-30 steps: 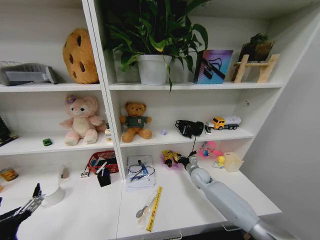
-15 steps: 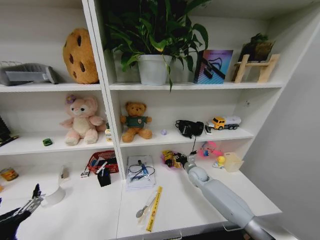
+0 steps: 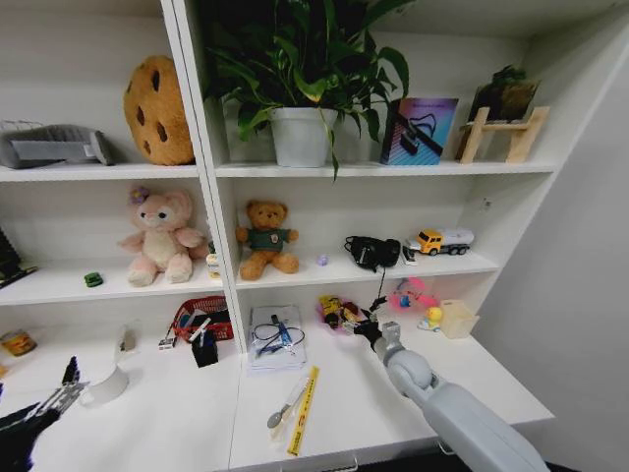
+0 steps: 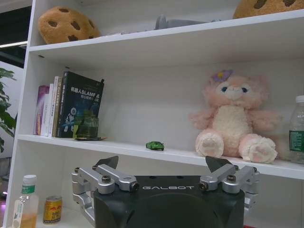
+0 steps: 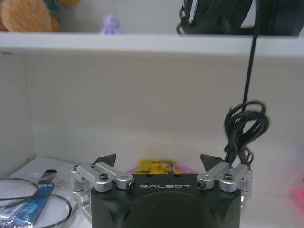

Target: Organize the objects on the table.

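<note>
My right gripper [image 3: 370, 326] [image 5: 159, 159] hovers open and empty over the back of the white table [image 3: 393, 413], just short of a yellow packet [image 3: 332, 311] [image 5: 157, 166] on a pink thing. My left gripper [image 3: 65, 385] [image 4: 161, 163] is raised at the table's left end, open and empty, with a white mug [image 3: 106, 385] lower down. A tiny green toy car [image 3: 93, 279] [image 4: 155, 145] sits on the shelf near the pink plush. A yellow ruler [image 3: 304, 397] and a silver utensil [image 3: 284, 406] lie mid-table. A blue pen [image 3: 283, 333] rests on a white pad.
A red basket [image 3: 200, 317] of clutter and a black box [image 3: 204, 349] stand at the back. A dangling black cable [image 5: 245, 124] hangs from the shelf by my right gripper. A clear tub [image 3: 457, 318], a can [image 3: 17, 342] and a capped bottle [image 4: 26, 205] are nearby.
My right arm has drawn back and to the right, away from the yellow packet. The left gripper has stayed where it was. Nothing was picked up.
</note>
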You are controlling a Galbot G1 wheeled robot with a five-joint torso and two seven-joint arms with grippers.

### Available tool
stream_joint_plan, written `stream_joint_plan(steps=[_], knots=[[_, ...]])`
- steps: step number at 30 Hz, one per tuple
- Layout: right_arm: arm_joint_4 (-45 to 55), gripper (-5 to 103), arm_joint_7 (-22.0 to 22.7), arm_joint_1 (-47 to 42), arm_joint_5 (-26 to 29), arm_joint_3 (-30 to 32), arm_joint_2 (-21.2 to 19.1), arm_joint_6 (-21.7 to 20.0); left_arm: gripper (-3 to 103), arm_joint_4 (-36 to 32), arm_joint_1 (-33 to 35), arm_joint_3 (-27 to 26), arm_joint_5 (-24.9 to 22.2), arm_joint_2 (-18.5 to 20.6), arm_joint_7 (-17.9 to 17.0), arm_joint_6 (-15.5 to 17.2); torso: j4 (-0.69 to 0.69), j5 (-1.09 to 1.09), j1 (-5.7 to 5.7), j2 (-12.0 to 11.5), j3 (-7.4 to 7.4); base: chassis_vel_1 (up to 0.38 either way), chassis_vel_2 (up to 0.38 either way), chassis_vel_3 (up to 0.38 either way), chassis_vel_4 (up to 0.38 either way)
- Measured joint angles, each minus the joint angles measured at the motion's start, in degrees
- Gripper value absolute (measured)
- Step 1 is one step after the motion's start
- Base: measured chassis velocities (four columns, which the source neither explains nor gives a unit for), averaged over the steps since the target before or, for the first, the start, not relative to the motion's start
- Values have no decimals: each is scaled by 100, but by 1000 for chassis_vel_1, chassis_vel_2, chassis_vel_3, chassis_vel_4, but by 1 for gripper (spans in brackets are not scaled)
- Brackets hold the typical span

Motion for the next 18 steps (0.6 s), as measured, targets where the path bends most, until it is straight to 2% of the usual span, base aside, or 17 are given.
stream_joint_plan(steps=[1,4,5,7,8,10,12,14,18], knots=[[259,99,-8,-339,-194,261,-58,144,100,-5,-20,12,0,15,-5,12,1,-2,0,0,0,0,0,0,0],[638,100,1,-999,-331,815,-29,329,100,-31,-77,9,-36,52,-24,56,0,0,0,0,0,0,0,0,0],[638,100,1,-999,-331,815,-29,329,100,-31,-77,9,-36,52,-24,56,0,0,0,0,0,0,0,0,0],[983,100,9,-1569,-406,1318,8,443,100,-31,-123,-9,-83,123,-38,80,0,1,0,0,-1,0,0,0,0],[983,100,9,-1569,-406,1318,8,443,100,-31,-123,-9,-83,123,-38,80,0,1,0,0,-1,0,0,0,0],[1339,100,-9,-2020,-506,1758,-10,518,100,-6,-194,3,-103,199,-52,113,0,0,0,0,0,0,0,0,0],[1489,100,-33,-2190,-527,1925,-20,550,100,1,-232,13,-110,222,-60,131,0,-2,0,0,0,0,0,0,0],[1735,100,-137,-2581,-675,2259,-9,797,100,20,-308,30,-142,281,-84,168,0,-1,0,0,0,0,0,0,0],[1866,100,-178,-2889,-791,2521,84,1043,100,51,-355,38,-173,326,-93,180,-1,-2,0,0,0,0,0,0,0]])
